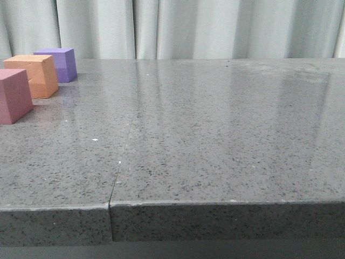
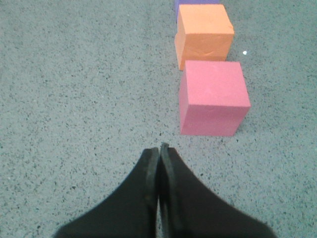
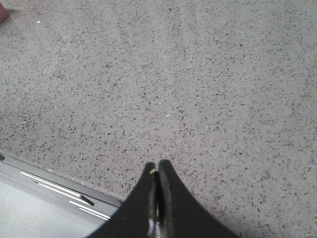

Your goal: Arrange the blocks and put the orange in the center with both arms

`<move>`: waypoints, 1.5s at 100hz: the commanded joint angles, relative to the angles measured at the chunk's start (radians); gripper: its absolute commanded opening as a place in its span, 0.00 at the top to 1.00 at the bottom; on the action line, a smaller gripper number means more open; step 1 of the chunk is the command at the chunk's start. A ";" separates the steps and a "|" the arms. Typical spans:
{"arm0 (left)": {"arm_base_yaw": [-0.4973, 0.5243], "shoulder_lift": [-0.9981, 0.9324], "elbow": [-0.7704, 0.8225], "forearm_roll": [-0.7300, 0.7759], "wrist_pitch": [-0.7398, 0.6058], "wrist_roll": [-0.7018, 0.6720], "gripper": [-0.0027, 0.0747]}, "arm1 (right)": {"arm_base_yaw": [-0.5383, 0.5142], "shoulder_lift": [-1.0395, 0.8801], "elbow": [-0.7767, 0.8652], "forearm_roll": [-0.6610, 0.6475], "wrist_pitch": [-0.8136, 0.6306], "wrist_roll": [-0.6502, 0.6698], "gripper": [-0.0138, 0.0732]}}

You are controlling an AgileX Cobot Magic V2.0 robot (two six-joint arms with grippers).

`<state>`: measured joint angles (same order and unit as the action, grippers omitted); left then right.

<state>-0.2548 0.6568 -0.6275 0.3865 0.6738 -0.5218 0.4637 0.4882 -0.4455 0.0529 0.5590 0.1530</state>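
Observation:
Three cubes stand in a line at the table's far left. The pink cube (image 1: 13, 95) is nearest, the orange cube (image 1: 33, 75) is in the middle, and the purple cube (image 1: 59, 63) is farthest. In the left wrist view the pink cube (image 2: 213, 97), orange cube (image 2: 204, 35) and a sliver of the purple cube (image 2: 195, 2) lie ahead of my left gripper (image 2: 159, 148), which is shut and empty, a short way from the pink cube. My right gripper (image 3: 157, 164) is shut and empty over bare table near its front edge. Neither gripper shows in the front view.
The grey speckled table (image 1: 215, 135) has a seam (image 1: 121, 156) running from its front edge toward the back. Its front edge (image 3: 59, 173) shows in the right wrist view, and a pink corner (image 3: 2, 12) at that view's edge. A pale curtain (image 1: 188, 27) hangs behind.

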 commanded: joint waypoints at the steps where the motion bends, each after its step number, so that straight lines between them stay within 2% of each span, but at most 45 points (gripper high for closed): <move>1: -0.006 -0.033 0.012 0.003 -0.100 -0.011 0.99 | 0.000 -0.001 -0.024 -0.011 -0.062 -0.008 0.92; 13: -0.006 -0.090 0.076 0.016 -0.117 -0.011 0.99 | 0.000 -0.001 -0.024 -0.011 -0.062 -0.008 0.92; 28: 0.004 -0.135 0.171 0.036 -0.264 -0.003 0.99 | 0.000 -0.001 -0.024 -0.011 -0.062 -0.008 0.92; 35: 0.032 -0.160 0.208 -0.012 -0.344 0.080 0.99 | 0.000 -0.001 -0.024 -0.011 -0.062 -0.008 0.92; 49: 0.114 -0.214 0.270 -0.184 -0.468 0.355 0.99 | 0.000 -0.001 -0.024 -0.011 -0.062 -0.008 0.92; 66: 0.161 -0.294 0.370 -0.221 -0.602 0.374 0.99 | 0.000 -0.001 -0.024 -0.011 -0.062 -0.008 0.92; 79: 0.190 -0.367 0.440 -0.319 -0.609 0.493 0.99 | 0.000 -0.001 -0.024 -0.011 -0.062 -0.008 0.92; 122: 0.235 -0.694 0.665 -0.347 -0.615 0.493 0.99 | 0.000 -0.001 -0.024 -0.011 -0.062 -0.008 0.92; 150: 0.237 -0.693 0.668 -0.349 -0.607 0.491 0.99 | 0.000 0.000 -0.024 -0.011 -0.054 -0.008 0.92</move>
<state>-0.0187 -0.0055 0.0012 0.0472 0.1500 -0.0272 0.4637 0.4859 -0.4441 0.0529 0.5626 0.1530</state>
